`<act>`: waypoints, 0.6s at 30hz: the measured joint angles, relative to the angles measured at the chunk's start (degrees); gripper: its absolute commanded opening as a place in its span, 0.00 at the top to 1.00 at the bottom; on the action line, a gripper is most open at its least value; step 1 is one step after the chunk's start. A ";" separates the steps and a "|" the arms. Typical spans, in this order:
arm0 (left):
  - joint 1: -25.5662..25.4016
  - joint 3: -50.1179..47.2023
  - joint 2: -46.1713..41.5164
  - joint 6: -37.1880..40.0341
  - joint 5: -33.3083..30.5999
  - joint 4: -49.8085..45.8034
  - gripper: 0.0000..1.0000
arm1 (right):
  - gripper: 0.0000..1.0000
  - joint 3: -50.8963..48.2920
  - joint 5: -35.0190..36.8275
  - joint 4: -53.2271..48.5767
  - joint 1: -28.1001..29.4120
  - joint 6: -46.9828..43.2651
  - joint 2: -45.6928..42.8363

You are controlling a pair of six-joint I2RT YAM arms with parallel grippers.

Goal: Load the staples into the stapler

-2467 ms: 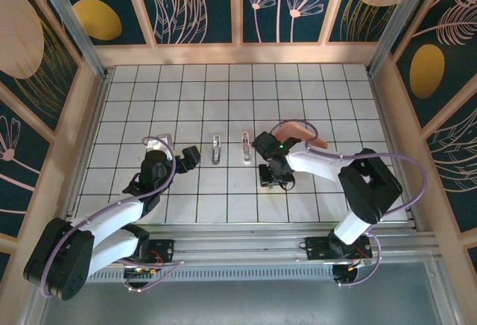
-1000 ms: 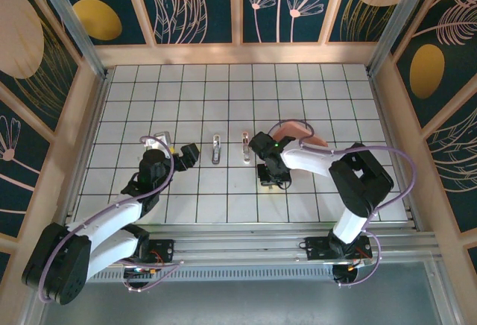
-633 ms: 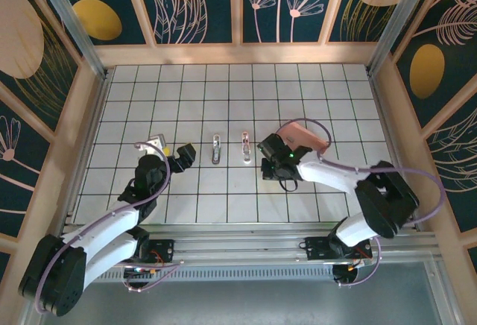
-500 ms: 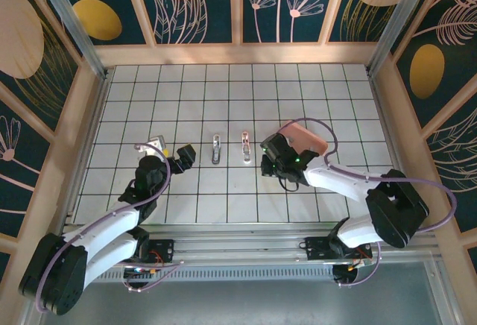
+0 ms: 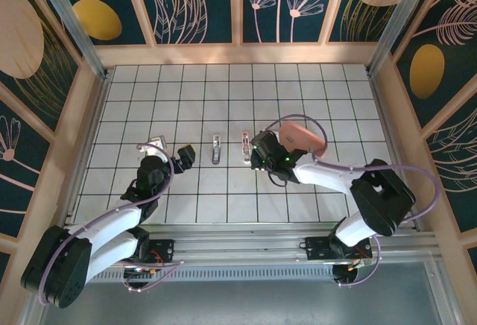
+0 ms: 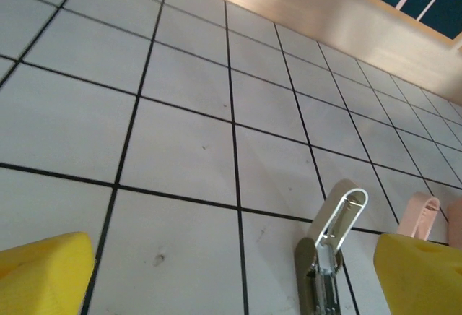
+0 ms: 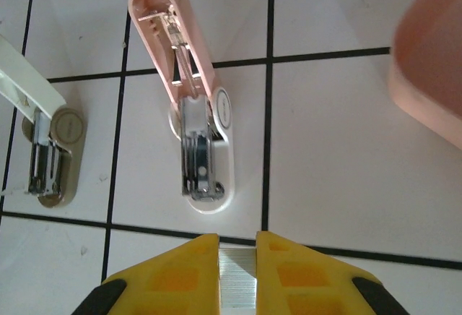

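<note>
Yellow right jaws pinching staples (image 7: 237,290), left jaws wide, seemingly empty

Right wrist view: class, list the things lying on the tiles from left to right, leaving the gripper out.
Open grey-white stapler → open pink-lidded stapler → pink tray at the right edge.

Gripper: I'm watching my right gripper (image 7: 237,257) pinching the staples (image 7: 238,290) between its yellow fingers (image 7: 173,279).
Staples: I'm seeing a silvery strip sitting in the narrow gap, its end facing the pink stapler (image 7: 206,149).
Pink stapler: it's lying open just ahead of the fingertips, pink lid leaning up-left, grey rail showing in its white base.
White stapler: (image 7: 50,149) it's lying open at the left, beside the pink one, not touching it.
Tray: (image 7: 429,62) I'm catching a blurred pink corner at the right edge.
</note>
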 measured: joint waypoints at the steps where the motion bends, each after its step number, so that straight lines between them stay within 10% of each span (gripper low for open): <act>1: 0.00 -0.50 -0.26 0.57 -0.35 0.55 0.01 | 0.85 0.92 0.00 0.02 0.00 -0.39 1.01; 18: 0.00 -2.82 0.74 10.95 -4.04 3.61 0.01 | 0.85 13.94 0.02 -2.58 -0.02 -4.22 13.57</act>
